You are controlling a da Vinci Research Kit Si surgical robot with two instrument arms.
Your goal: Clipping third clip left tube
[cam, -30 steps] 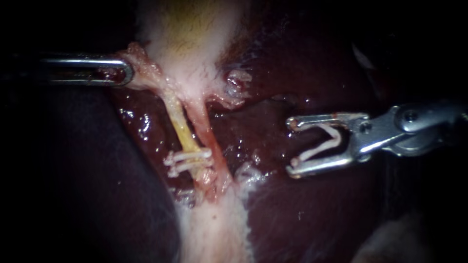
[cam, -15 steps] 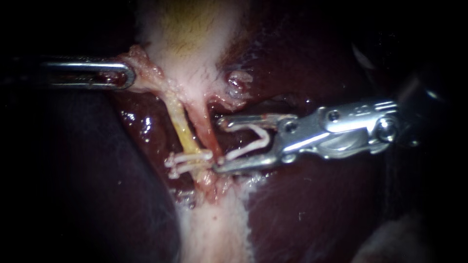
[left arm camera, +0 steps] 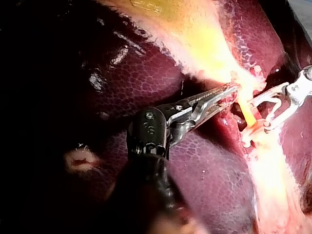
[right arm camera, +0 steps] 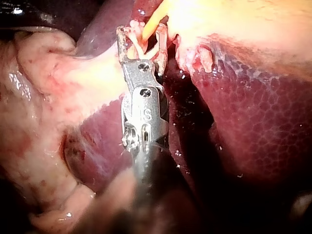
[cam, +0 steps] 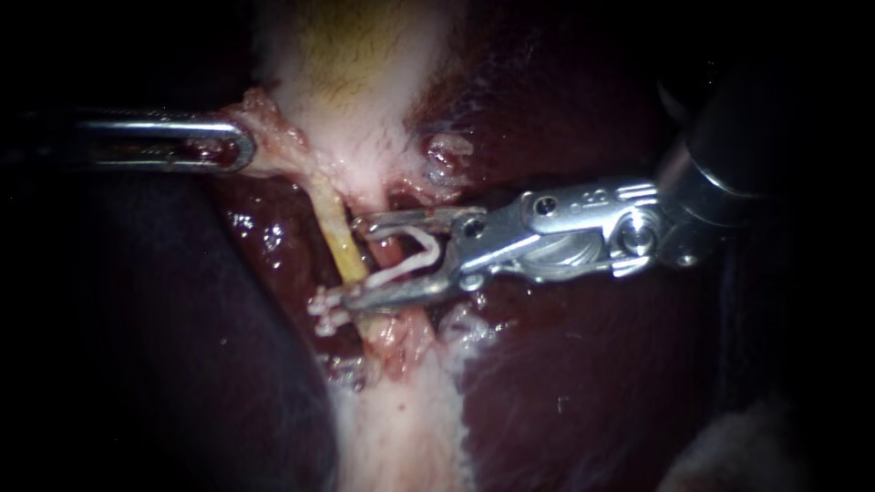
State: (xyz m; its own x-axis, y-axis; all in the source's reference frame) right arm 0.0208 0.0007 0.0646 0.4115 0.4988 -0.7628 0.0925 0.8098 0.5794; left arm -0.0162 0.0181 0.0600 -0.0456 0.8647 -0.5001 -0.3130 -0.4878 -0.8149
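Seeing the right instrument (cam: 355, 260) side-on: polished steel, hinged, jaws standing wide apart yet gripping the loaded clip (cam: 406, 264) from both sides. The clip is thin white plastic bent into an open V, one leg seated along each jaw. The jaw tips reach the left tube (cam: 339, 239), a narrow waxy yellow cord running down from the neck of the gallbladder (cam: 355, 82). The right tube (cam: 383, 253), pinker and wetter, sits inside the jaw gap.

Right wrist view has the left tube (right arm camera: 155, 20) crossing between the jaw tips. The endoscope can't confirm it's inside the clip's mouth; the upper tip looks just beside it.

Two set clips (cam: 321, 302) sit lower on the left tube: white and parallel. Only their left ends show, the rest is covered by the lower jaw lying over them.

Left instrument (cam: 239, 144): slotted steel jaw, with a serrated edge visible in the left wrist view. Its jaws are together on a tissue flap (cam: 273, 137), frayed and pale pink, at the gallbladder neck. Its shaft is lost in the dark at left.

The gallbladder is pale and fibrous with a yellow-green patch, cut off at the endoscope's top edge. The liver (cam: 592, 383) is dark maroon and glossy, finely mottled in the wrist views. The right shaft fades into shadow at upper right
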